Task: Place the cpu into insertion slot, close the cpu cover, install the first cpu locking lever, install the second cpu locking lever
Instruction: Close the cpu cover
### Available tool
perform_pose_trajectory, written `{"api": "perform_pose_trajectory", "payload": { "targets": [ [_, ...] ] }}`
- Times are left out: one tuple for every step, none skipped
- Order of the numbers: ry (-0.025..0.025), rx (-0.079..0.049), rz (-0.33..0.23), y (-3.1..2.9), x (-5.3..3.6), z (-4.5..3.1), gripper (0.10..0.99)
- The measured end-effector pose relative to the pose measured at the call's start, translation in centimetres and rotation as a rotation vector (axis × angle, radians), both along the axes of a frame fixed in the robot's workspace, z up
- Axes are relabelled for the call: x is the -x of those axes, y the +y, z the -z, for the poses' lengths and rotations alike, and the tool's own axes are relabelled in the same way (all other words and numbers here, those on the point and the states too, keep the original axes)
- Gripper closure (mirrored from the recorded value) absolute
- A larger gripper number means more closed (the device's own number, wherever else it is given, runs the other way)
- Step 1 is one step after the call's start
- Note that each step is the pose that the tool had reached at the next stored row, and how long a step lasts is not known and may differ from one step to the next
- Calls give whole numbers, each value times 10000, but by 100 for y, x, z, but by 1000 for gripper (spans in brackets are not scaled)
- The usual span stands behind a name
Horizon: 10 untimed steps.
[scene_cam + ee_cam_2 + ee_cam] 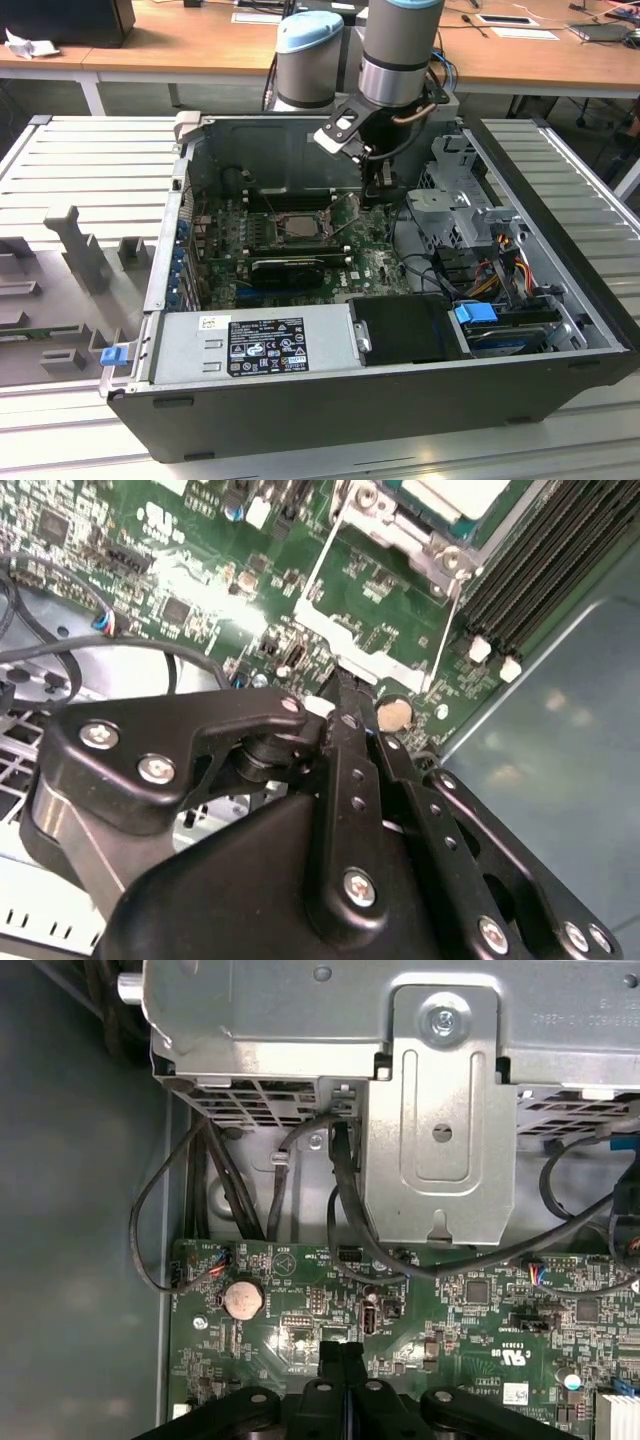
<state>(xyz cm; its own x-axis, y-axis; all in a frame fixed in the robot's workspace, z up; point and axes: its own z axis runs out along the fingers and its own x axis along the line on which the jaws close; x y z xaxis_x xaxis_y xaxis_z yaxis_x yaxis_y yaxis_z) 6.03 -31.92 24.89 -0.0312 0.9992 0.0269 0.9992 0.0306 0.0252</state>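
The cpu point(291, 228) lies flat in the insertion slot point(262, 243) on the green motherboard inside the open computer case. Its pale top point(450, 494) shows in the second wrist view, with the silver cpu cover point(400, 528) still open beside it. The open cover's thin silver frame runs out from the socket toward my fingertips. My gripper point(385, 192) hangs low over the board, to the exterior view's right of the socket. Its black fingers are pressed together in both wrist views point(343, 688) point(341, 1352). I see nothing between them.
A long black card point(290, 268) sits in front of the socket. The power supply point(255, 345) fills the near side. A metal drive cage point(440, 1110) with black cables point(345, 1230) stands beside my gripper. A coin battery point(241, 1299) and memory slots point(530, 590) are close by.
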Motion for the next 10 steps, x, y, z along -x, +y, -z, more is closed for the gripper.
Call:
{"api": "perform_pose_trajectory", "payload": {
  "targets": [
    [1,-2,0,0,27,0,980],
    [0,-1,1,0,48,0,980],
    [0,-2,1,0,91,0,980],
    [1,0,1,-1,117,0,980],
    [0,-3,1,-1,121,0,980],
    [0,-2,2,0,125,0,980],
    [1,-2,1,0,136,0,980],
    [0,-2,1,0,156,0,980],
    [0,-2,1,0,179,0,980],
    [0,-1,0,0,196,0,980]
  ]
}}
